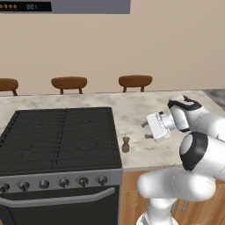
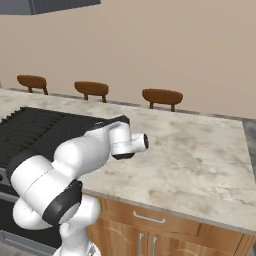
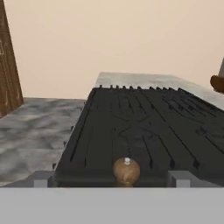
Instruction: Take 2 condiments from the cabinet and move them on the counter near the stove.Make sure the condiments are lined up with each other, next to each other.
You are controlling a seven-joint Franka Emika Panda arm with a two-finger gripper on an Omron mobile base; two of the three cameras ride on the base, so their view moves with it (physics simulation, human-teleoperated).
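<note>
Background items: three stools, wall, hood, lower drawer fronts, dark floor

Three brown wooden stools stand in a row behind the far edge: left stool [image 1: 8, 84] cut off by the frame edge, middle stool [image 1: 69, 82], right stool [image 1: 135, 81], all with rounded seats on dark legs. Plain beige wall [image 1: 132, 48] behind them. Grey range hood [image 1: 66, 6] at top left with a dark display strip and small orange lights. Light-brown wooden drawer fronts [image 2: 150, 222] below, one with a short silver pull [image 2: 149, 218], vertical handles under it. Dark grey floor patch [image 1: 216, 97] at far right. Tall brown wooden panel [image 3: 8, 65] at the left edge of the hand view.
</note>
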